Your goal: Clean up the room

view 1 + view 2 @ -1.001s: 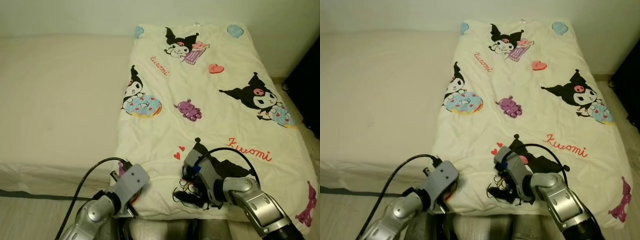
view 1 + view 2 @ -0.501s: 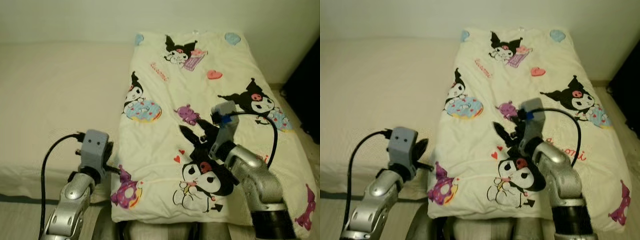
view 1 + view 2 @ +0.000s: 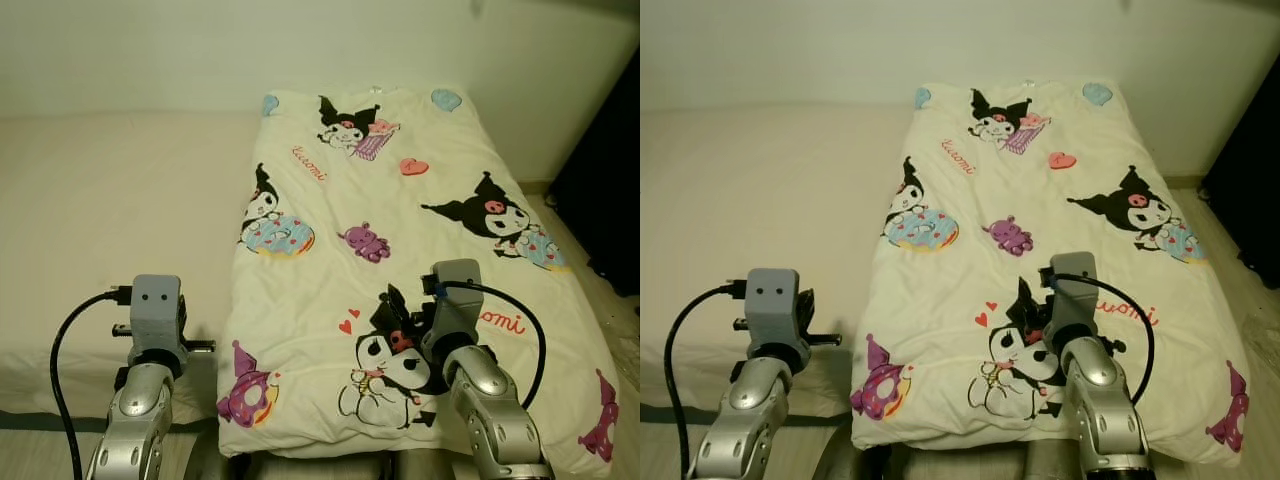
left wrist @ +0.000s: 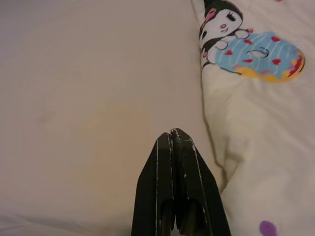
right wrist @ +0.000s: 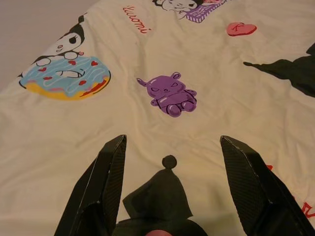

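Fingers of the right gripper (image 5: 170, 189) are spread wide above the cartoon-print blanket (image 3: 400, 250), those of the left gripper (image 4: 176, 184) pressed together over the bare mattress (image 3: 110, 220). Spreading seems done (smoothing perhaps left).

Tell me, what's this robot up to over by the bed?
It is tidying the bed. A cartoon-print blanket lies spread flat over the right part of the mattress. The right gripper hovers open above the blanket's near end, holding nothing. The left gripper is shut, over the bare mattress beside the blanket's edge.
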Controlling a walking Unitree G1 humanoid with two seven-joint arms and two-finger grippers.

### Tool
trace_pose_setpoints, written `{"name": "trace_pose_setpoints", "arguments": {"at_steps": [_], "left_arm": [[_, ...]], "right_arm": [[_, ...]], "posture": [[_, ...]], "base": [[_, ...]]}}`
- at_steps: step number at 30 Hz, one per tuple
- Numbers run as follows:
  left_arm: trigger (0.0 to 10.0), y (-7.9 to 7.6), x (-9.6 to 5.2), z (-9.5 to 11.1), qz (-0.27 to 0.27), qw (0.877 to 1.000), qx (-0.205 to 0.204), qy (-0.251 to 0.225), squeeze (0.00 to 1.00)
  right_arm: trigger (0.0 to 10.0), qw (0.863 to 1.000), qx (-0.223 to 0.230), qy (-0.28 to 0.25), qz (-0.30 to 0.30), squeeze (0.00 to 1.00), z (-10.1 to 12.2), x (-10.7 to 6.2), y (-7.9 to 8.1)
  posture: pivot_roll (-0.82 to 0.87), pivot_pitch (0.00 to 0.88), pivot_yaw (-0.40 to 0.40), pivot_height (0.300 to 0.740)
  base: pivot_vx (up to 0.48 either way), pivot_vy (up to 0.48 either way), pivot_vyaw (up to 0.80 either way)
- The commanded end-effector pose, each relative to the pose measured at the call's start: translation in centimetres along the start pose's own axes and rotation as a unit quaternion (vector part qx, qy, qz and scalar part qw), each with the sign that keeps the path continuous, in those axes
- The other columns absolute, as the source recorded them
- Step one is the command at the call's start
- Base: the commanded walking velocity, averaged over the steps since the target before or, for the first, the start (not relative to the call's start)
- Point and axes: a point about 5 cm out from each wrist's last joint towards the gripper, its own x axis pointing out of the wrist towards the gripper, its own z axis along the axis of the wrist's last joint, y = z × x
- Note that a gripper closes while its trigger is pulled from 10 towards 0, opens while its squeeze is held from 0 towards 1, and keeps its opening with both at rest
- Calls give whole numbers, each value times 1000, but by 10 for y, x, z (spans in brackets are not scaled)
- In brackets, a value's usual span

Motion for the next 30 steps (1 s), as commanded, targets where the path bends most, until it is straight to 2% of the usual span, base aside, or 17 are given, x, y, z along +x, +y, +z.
{"name": "trace_pose_setpoints", "arguments": {"at_steps": [1, 18, 30], "left_arm": [[10000, 0, 0, -4, -2, 1000, 4, 6, 0], [10000, -8, 2, -2, -9, 1000, 3, -3, 0], [10000, -6, 2, -2, 0, 1000, 2, -7, 0]], "right_arm": [[10000, 1000, 2, 6, -2, 0, -7, -1, 3], [10000, 1000, -4, -12, -5, 0, -7, -2, 8], [10000, 1000, 1, -16, 6, 0, -7, -1, 17]], "posture": [[-70, 132, 38, 614], [-80, 112, 33, 674], [-78, 101, 30, 719]], "base": [[0, 0, 0], [0, 0, 0], [0, 0, 0]]}}
